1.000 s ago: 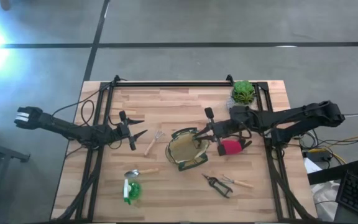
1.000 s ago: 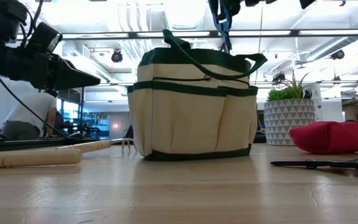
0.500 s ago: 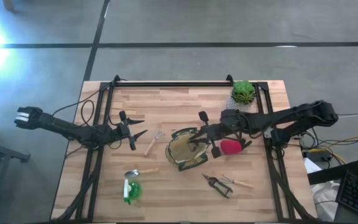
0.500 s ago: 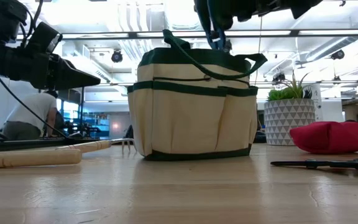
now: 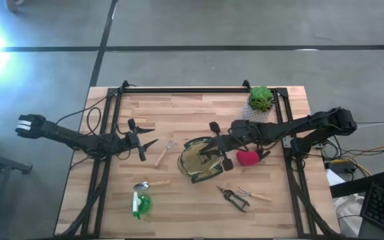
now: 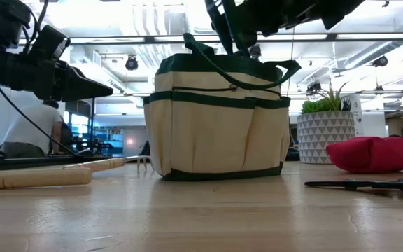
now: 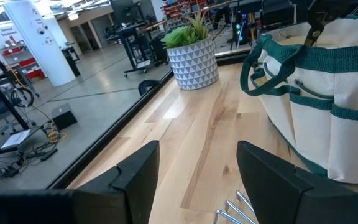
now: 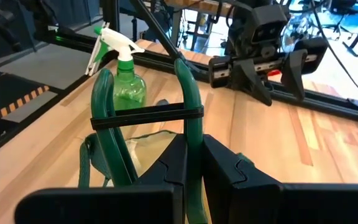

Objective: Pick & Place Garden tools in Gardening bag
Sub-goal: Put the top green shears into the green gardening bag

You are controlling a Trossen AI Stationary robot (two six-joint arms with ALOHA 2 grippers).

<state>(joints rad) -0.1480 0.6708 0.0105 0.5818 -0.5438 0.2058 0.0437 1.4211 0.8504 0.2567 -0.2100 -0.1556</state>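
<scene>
I see my right gripper (image 5: 213, 148) over the mouth of the gardening bag (image 5: 201, 162) at mid-table, jaws pinched on a green-handled tool (image 8: 188, 112). My left gripper (image 5: 145, 142) waits beside the fork (image 5: 165, 152), jaws spread wide and empty. The shears (image 5: 233, 197) and red glove (image 5: 248, 157) lie on the table (image 5: 185, 113). I can read no writing anywhere.

Left arm: stretched low over the left side of the table, pointing to the middle.
Left gripper (image 5: 145, 138): fingers wide apart, holding nothing.
Right arm: reaches from the right side toward the middle.
Right gripper (image 5: 213, 145): fingers pinched together on a green-handled tool.
</scene>
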